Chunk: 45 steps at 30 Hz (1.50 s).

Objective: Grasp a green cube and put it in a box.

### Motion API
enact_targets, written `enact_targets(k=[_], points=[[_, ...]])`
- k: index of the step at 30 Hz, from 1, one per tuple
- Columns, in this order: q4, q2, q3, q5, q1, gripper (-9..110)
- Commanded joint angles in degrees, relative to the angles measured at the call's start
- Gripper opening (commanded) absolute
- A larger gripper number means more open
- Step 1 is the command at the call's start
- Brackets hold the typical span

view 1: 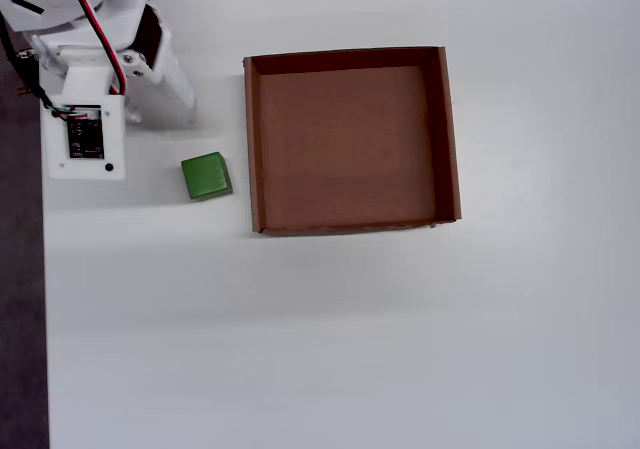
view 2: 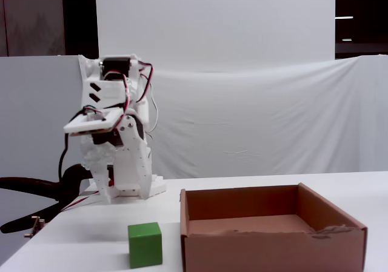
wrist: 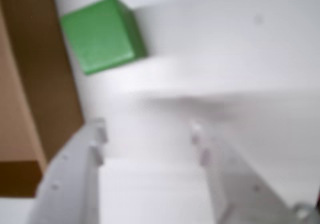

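Observation:
The green cube [view 1: 206, 175] lies on the white table just left of the box [view 1: 252, 149], a shallow brown cardboard tray with nothing in it. In the wrist view the green cube [wrist: 102, 34] sits at the upper left, beside the box wall [wrist: 35, 84]. My gripper [wrist: 148, 131] is open, its two white fingers spread apart with only bare table between them. The cube is ahead of the fingertips and off to the left, not between them. In the fixed view the gripper [view 2: 103, 190] points down behind the cube [view 2: 145, 245], and the box [view 2: 273, 248] stands to the right.
The arm's white base and circuit board [view 1: 85, 134] stand at the table's left edge. A white backdrop [view 2: 254, 126] hangs behind the table. A dark strip [view 1: 20, 319] runs along the left edge in the overhead view.

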Motion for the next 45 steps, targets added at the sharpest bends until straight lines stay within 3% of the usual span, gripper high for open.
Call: enact_targets(k=[1, 45], points=[[0.18, -4.31, -5.54, -0.70, -0.88, 23], [6.68, -31.55, -28.48, -0.70, -3.08, 27]])
